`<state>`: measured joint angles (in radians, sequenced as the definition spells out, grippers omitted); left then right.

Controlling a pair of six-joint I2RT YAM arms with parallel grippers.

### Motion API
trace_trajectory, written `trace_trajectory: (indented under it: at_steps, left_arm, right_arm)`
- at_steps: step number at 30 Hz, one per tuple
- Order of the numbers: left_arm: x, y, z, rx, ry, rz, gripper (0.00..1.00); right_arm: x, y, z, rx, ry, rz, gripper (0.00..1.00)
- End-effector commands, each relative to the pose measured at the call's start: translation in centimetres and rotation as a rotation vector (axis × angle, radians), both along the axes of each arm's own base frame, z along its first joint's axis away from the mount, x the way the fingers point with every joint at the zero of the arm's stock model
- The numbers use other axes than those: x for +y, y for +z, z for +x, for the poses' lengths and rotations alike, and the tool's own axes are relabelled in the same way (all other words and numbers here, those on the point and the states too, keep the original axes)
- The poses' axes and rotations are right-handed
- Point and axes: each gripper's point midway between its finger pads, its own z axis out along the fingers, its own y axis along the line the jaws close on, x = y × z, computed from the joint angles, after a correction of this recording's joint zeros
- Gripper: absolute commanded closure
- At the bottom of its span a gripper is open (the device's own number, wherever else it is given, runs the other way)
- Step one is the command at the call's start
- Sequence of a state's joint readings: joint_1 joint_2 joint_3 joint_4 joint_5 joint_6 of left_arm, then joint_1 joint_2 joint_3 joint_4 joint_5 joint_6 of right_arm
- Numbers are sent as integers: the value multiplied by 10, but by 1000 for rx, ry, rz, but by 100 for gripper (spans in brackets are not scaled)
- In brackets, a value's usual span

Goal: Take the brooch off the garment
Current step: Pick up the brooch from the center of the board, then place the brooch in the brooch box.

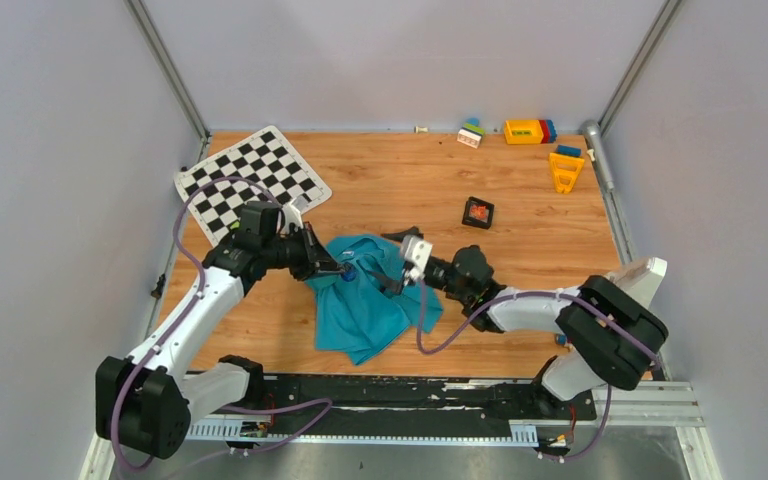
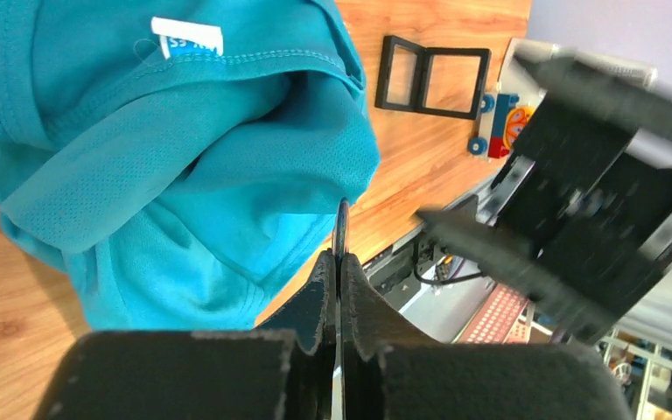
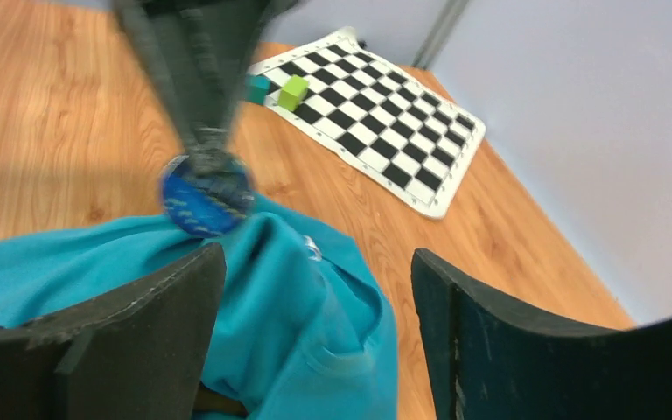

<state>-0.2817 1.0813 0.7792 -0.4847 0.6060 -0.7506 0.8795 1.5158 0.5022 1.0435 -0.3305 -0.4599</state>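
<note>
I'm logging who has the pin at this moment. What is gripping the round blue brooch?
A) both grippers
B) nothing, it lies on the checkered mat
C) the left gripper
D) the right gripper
C: in the right wrist view the left gripper is shut on the brooch at the edge of the garment, while the right gripper stands open and holds nothing.

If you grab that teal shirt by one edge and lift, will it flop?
Likely floppy: the garment lies crumpled in soft folds. The mesh-like fabric looks thin, so probably light and apt to drape. It may drag along if the brooch, pinched in the left gripper, is not free.
</note>
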Motion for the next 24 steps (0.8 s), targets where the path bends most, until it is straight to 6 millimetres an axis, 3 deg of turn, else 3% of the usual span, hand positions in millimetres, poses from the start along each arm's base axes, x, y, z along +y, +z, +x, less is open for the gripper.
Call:
trace_trajectory:
  at_steps: [1, 2, 6, 11, 12, 13, 16, 19, 21, 24]
  left_arm:
    - [-12, 15, -1, -112, -114, -19, 100]
    - [-22, 13, -5, -115, -164, -16, 100]
    - [-59, 23, -9, -184, -278, -5, 100]
    - [-104, 44, 6, -317, -365, -48, 100]
    - [-114, 37, 8, -319, -386, -35, 100]
    - [-122, 44, 13, -343, -397, -40, 100]
    - [-154, 37, 24, -346, -452, -48, 100]
    - [-182, 23, 31, -328, -509, -59, 100]
    - [-198, -7, 40, -284, -538, -37, 100]
    - [-214, -22, 52, -291, -543, -32, 100]
  right_arm:
    - [-16, 43, 9, 407, 47, 205, 21]
    - [-22, 50, 16, 473, -7, 225, 22]
    - [-58, 46, 28, 741, -223, 192, 22]
    - [-143, 36, 32, 910, -594, 237, 13]
    - [-160, 35, 31, 931, -662, 253, 13]
    - [-179, 31, 30, 963, -743, 276, 15]
    - [-216, 20, 14, 1035, -864, 315, 20]
    - [-231, 14, 0, 1077, -893, 358, 22]
    - [-238, 12, -6, 1086, -915, 384, 22]
    - [-249, 16, -9, 1087, -966, 480, 26]
